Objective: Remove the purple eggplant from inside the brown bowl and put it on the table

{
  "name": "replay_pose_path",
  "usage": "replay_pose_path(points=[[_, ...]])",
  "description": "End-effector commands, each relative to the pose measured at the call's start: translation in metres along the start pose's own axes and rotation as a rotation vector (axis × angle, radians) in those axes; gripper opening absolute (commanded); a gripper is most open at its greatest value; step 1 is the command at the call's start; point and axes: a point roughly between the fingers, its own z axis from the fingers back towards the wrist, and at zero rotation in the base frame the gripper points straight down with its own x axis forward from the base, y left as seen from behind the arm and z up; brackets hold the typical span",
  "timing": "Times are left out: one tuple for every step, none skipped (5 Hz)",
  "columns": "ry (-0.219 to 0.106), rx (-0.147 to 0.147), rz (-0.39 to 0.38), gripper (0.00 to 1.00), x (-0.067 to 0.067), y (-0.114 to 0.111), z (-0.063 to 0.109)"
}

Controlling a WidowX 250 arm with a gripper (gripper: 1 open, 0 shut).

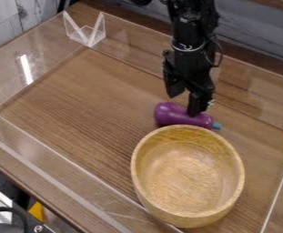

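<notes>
Eggplant (176,114) lies on its side on the table (89,100), outside the bowl (190,176) and just beyond its far rim, close to it, with no tabletop showing between. Its fat purple end points left; the small green stem cap points right. Bowl sits near the front right of the table, upright, with nothing visible inside it. Gripper (187,95) hangs pointing straight down directly above the eggplant, its black fingers spread apart and gripping nothing; the fingertips sit just over the eggplant's upper surface, and contact cannot be confirmed from this angle. Clear plastic walls (40,64) border the table, with a small clear stand at the far left corner.
</notes>
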Motion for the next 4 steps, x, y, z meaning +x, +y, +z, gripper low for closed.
replay_pose_path(points=[[0.061, -0.019, 0.002, 1.0, -0.021, 0.002, -0.025], [0.069, -0.026, -0.016, 1.0, -0.019, 0.005, -0.022], [0.069, -0.035, -0.023, 0.0, -0.014, 0.007, -0.017], [0.066, -0.046, -0.018, 0.0, -0.012, 0.003, -0.014]])
